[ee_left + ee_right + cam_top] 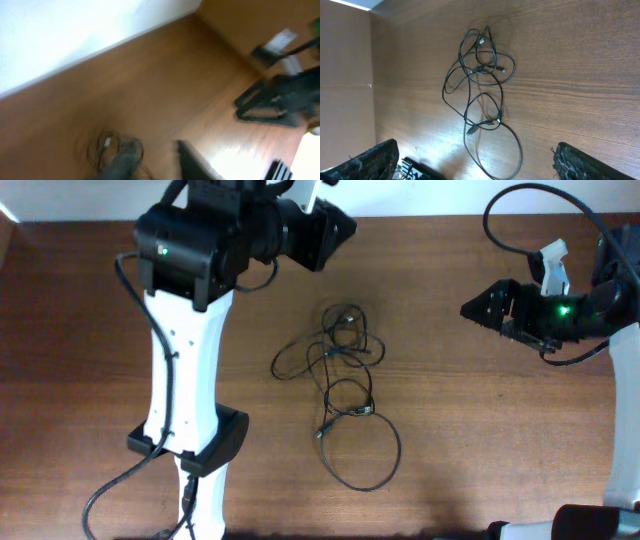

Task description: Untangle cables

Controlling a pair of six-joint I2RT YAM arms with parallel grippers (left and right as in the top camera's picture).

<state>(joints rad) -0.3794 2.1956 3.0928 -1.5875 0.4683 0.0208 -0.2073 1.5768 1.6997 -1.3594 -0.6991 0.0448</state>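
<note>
Cables (335, 380), thin and black and bendy with small plug ends, lie in one loose tangle in the middle of the brown wooden table (480, 430). Nothing holds them. The knotted part is at the far end, and a big round loop lies at the near end, toward the arm bases.

The step in hand looks like the reach. Both arms are off to the sides and no cord is picked up yet. The next move likely calls for the left gripper to come down on the knotted far part. The other would pinch the big loose loop, and the two would then pull slowly apart. The cords are thin and lie flat on the wood, so the fingers will have to go very low to catch one.

The black left gripper (335, 232) hovers past the far end of the tangle, well apart from it. Its own camera is blurry and shows two dark fingers (192, 162). Its fingers are slightly apart. The black right gripper (470, 308) is off to the right, also well apart from the cords. Its two fingers (375, 160) stand wide apart with nothing gripped.
</note>
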